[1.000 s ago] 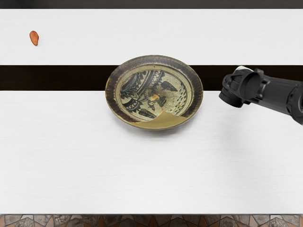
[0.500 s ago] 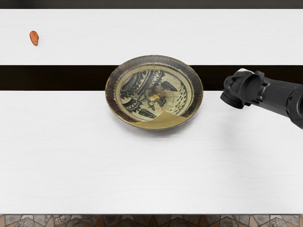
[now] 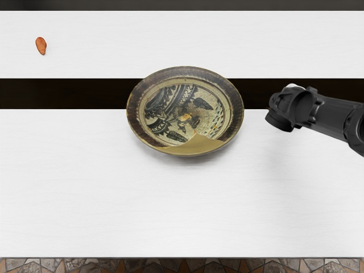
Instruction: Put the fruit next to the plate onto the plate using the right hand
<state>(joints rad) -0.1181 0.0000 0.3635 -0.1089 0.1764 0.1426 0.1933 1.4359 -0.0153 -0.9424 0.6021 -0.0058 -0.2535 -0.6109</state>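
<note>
1. fruit (image 3: 41,45): small, orange-brown, on the white table (image 3: 170,199), well apart from the patterned plate (image 3: 132,111), at its ten o'clock.
2. right hand (image 3: 289,107): at the plate's three o'clock; we cannot tell whether it is open or closed.

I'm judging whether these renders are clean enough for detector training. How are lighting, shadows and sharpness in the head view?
Head view: lighting is flat and even, with no glare on the white table; the plate casts hardly any shadow; the fruit is tiny but crisp; the right hand reads as a dark, low-detail mass with sharp edges; no blur or distortion shows.
</note>
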